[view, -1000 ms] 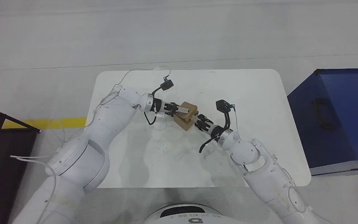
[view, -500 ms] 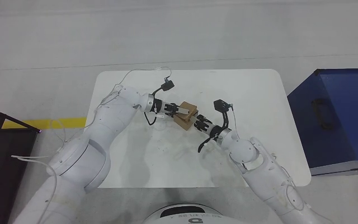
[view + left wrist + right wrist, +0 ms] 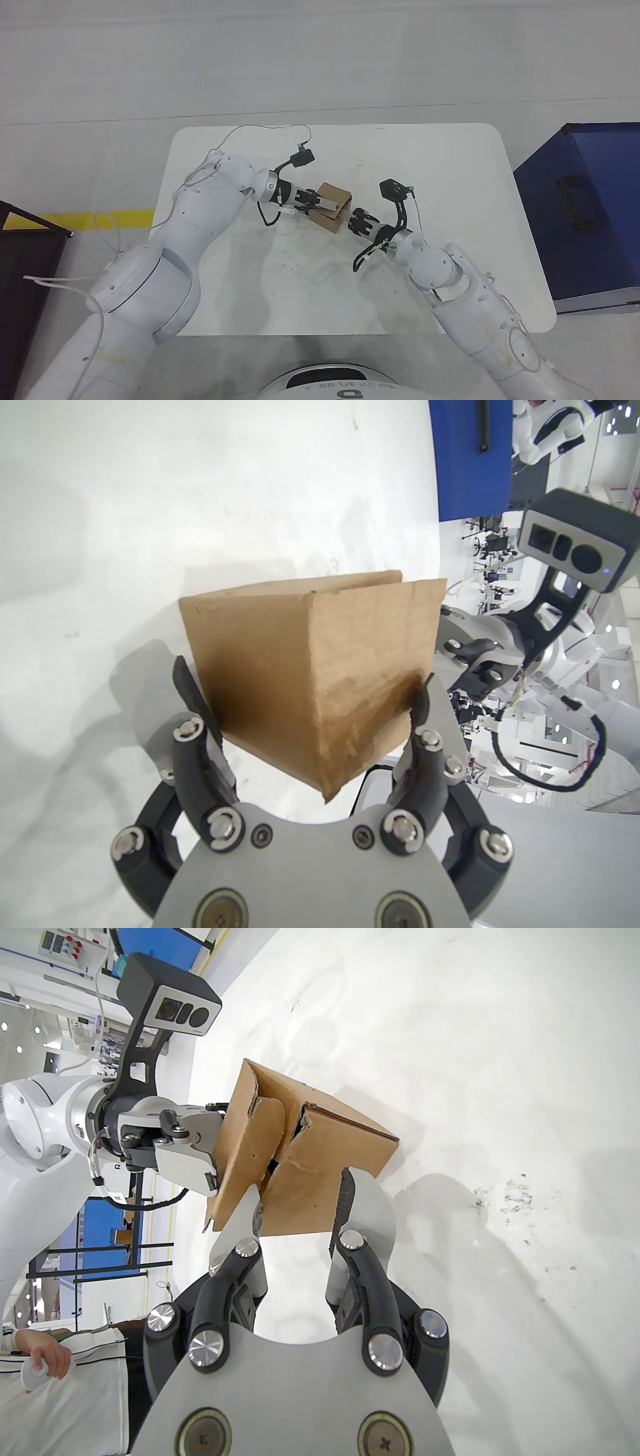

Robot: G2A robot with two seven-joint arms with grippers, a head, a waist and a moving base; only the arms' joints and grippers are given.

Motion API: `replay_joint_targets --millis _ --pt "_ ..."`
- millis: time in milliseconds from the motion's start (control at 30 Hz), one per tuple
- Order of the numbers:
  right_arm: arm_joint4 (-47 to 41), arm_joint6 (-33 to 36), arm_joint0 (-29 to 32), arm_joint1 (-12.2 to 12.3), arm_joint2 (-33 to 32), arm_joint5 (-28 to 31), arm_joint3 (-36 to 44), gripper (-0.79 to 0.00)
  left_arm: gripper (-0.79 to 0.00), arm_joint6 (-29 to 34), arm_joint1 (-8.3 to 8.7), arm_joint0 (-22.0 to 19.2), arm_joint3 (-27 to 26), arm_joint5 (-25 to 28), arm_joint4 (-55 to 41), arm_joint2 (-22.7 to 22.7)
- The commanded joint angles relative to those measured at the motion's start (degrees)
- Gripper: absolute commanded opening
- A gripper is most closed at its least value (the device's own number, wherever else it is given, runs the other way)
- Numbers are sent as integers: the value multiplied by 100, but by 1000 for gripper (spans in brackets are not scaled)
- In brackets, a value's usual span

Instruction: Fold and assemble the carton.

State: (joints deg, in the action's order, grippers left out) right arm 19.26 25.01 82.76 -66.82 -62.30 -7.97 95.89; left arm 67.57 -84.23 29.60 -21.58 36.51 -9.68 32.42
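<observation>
A small brown carton (image 3: 331,205) rests on the middle of the white table (image 3: 450,170), between both grippers. My left gripper (image 3: 307,203) is open around it, one finger on each of two opposite side walls (image 3: 310,680). From the other side, my right gripper (image 3: 356,219) is part open at the carton's end panel (image 3: 300,1198), with one finger slid in beside a loose flap (image 3: 245,1153). That end is still partly unfolded, with torn-looking flap edges. The left gripper (image 3: 200,1163) shows behind the flap in the right wrist view.
A blue box (image 3: 590,215) stands off the table's right side. A dark frame (image 3: 20,230) sits at the far left. Bare tabletop surrounds the carton, with scuff marks (image 3: 515,1193) near it.
The left gripper has edged slightly toward the right one with the carton between them. The carton looks a little more squared up and compact.
</observation>
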Motion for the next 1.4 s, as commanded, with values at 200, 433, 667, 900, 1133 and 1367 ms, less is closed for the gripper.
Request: replay_joint_targets --millis 200,433,667,900,1133,1367 --pt "519 -101 155 34 -79 -274 250 -471 -43 -22 -42 -23 92 3 45 38" --pt "608 -172 272 38 -155 -369 432 -483 -49 7 -70 -31 148 11 95 66" --pt "600 -366 278 11 -204 -553 451 -456 -46 19 -91 -39 189 1 147 94" --pt "416 -710 236 -45 -199 -468 424 -400 -49 24 -103 -38 200 -4 204 118" --pt "446 -732 -39 -112 -25 -397 147 -348 -52 31 -110 -30 194 -11 257 134" --pt "517 -451 -225 -149 64 -629 -95 -428 -49 25 -116 -34 203 -6 303 155"
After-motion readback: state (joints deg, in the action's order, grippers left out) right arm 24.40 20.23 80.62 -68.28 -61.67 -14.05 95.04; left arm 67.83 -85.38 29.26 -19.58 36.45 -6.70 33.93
